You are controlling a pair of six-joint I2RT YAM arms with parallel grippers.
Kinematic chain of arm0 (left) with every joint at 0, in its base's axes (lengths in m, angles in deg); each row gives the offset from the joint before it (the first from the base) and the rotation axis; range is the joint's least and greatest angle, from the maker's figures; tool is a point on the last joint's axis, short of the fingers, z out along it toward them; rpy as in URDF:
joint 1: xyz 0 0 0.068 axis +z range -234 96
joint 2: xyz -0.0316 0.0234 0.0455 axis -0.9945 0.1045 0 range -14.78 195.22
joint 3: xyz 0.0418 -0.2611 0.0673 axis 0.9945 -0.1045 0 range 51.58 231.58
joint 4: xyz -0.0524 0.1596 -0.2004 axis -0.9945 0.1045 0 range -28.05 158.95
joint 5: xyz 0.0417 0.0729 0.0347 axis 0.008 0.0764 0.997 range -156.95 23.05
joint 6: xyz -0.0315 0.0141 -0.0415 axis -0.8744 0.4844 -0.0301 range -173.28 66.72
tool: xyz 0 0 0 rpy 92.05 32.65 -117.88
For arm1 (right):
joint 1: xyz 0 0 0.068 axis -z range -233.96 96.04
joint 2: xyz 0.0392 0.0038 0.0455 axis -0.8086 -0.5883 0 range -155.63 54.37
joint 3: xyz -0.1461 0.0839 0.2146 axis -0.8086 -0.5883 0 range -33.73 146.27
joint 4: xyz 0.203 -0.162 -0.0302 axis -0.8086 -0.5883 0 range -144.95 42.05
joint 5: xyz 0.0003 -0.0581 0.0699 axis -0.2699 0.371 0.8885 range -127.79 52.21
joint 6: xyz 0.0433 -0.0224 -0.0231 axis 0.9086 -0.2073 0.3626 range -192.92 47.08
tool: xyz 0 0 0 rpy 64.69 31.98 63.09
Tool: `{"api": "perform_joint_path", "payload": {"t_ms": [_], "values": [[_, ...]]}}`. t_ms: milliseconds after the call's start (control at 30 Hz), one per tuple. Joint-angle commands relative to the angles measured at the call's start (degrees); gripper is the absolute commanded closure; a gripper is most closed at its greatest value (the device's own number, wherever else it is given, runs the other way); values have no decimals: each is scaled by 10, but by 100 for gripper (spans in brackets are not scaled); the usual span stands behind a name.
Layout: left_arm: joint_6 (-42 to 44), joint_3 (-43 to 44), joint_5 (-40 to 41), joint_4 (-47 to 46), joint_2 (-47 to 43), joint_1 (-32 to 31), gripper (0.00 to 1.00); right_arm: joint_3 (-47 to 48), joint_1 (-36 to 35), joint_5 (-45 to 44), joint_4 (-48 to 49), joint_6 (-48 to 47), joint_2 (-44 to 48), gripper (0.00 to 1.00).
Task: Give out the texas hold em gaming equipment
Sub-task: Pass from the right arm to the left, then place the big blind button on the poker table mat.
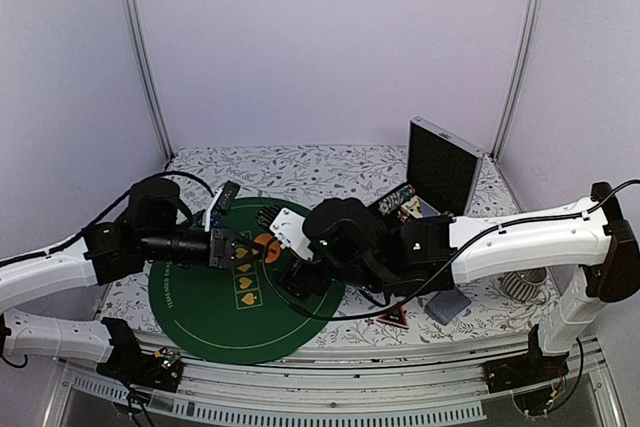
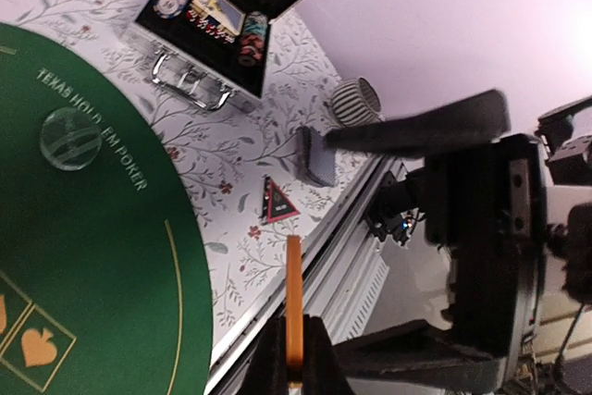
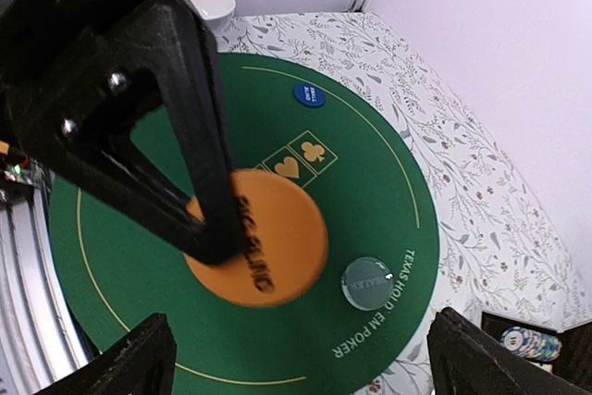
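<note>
While my left tool (image 2: 294, 358) clamps the orange disc (image 3: 268, 247) edge-on above the green mat (image 1: 200, 317) by the near edge of the tabletop (image 1: 330, 162) and my right tool (image 3: 301, 363) gapes open beside it, I judge a handover nearly done; next I must lay the disc flat on the mat.

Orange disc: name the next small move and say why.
Probably draw the right gripper back, clear of the orange disc. The left gripper pinches the disc edge-on in shut jaws, while the right jaws stand open, holding nothing, above the green mat.
</note>
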Motion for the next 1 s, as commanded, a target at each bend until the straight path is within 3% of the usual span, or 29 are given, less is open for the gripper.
{"api": "perform_joint_path", "payload": {"t_ms": [0,133,300,667,967], "values": [[-71,-61,76,117,-48,10,100,-44,0,-37,0,39,46,1],[-145,-141,57,155,-121,49,100,-75,0,-38,-3,66,68,1],[-178,-190,42,237,-195,115,100,-89,1,-34,-11,95,65,1],[-189,-263,-46,273,-204,316,100,-116,0,-42,-23,110,72,1],[-183,-228,20,365,-194,329,100,-131,0,-46,-26,113,94,1]]}}
